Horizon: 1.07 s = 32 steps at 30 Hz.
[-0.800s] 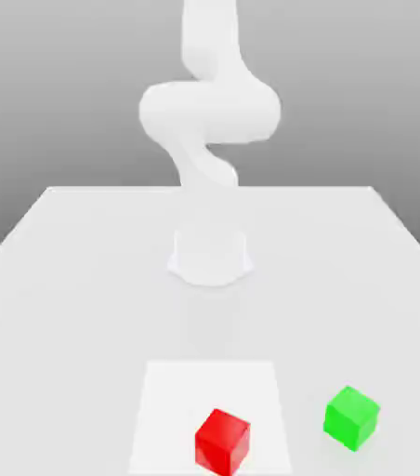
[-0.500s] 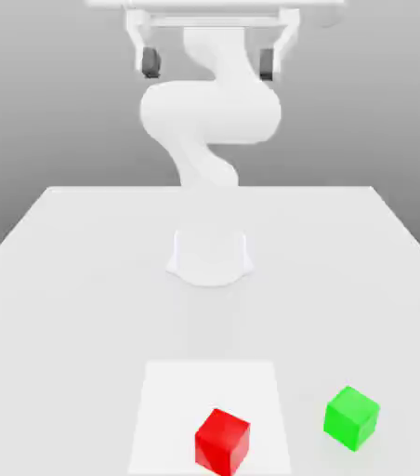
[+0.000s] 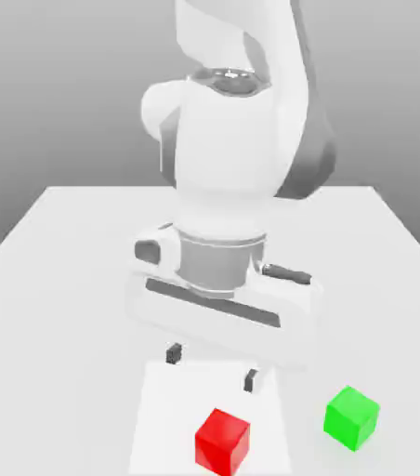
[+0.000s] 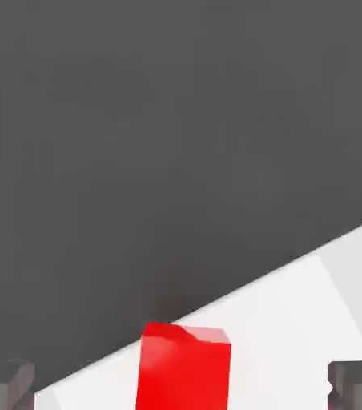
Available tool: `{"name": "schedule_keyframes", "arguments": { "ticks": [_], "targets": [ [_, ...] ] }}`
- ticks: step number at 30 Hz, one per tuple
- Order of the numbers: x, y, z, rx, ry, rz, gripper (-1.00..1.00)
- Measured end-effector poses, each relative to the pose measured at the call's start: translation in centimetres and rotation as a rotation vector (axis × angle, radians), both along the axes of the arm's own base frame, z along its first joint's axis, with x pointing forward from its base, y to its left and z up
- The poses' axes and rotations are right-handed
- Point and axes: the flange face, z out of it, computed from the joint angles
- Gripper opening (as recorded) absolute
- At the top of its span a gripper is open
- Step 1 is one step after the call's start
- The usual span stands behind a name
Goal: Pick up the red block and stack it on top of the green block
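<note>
The arm has dropped down fast, so the gripper (image 3: 212,366) now hangs wide open just behind the red block (image 3: 223,441), ready to grab it, with the green block (image 3: 351,417) beside it.

Arm bent low, claw (image 3: 212,366) pointing down, fingers (image 3: 173,353) spread wide

no readable text, no labels (anywhere)
</note>
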Motion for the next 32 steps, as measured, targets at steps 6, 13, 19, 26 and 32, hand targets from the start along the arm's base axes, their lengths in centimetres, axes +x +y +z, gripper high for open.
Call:
{"name": "schedule_keyframes", "arguments": {
  "ticks": [6,13,19,26,32],
  "targets": [
    [-0.6,0.3,-8.2,0.021,0.038,-0.028,-1.00],
    [-0.6,0.3,-8.5,0.021,0.037,-0.029,-1.00],
    [-1.0,3.1,-2.2,0.022,0.037,0.049,-1.00],
    [-5.5,17.2,-1.2,0.011,0.040,0.475,-1.00],
    [-5.8,17.7,-4.6,0.010,0.041,0.492,1.00]
  ]
}}
